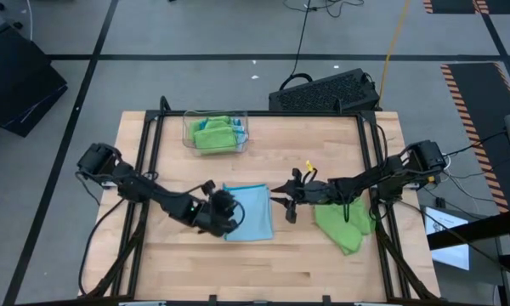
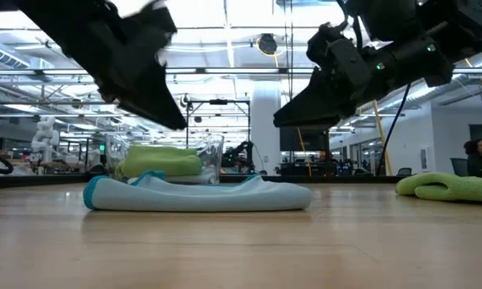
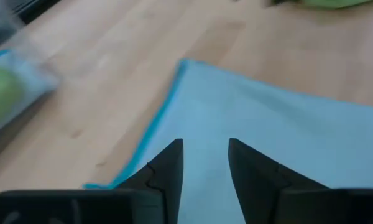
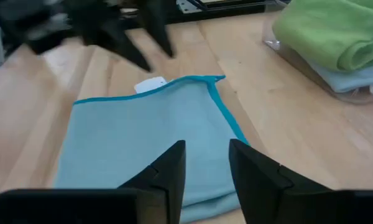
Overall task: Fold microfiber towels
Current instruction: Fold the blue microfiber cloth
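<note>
Both hands hang just above the blue towel (image 1: 248,212) in the middle of the table (image 1: 323,263), one at each side of it: the left hand (image 1: 223,210) over its left edge, the right hand (image 1: 291,201) just off its right edge. In each wrist view the two fingers stand a little apart with nothing between them, so both hands are partly open and empty, and from the level view neither touches the cloth. The blue towel lies as a neat flat rectangle with doubled layers and a rounded fold showing along its near edge, and a small white tag (image 4: 150,84) peeks out about midway along its left edge; I judge that it is already folded at least once, though whether another fold is meant for it I cannot tell. At the back of the table a clear tray (image 1: 188,132) holds folded towels (image 1: 215,136), green on top with a pale blue one under it, so those look finished. To the right of the blue towel, under the right arm, a green towel (image 1: 343,223) lies loose and crumpled, plainly not yet folded. My reading is that the work is well along: some towels put away, one folded on the table and waiting to be moved, and at least the green one left.
</note>
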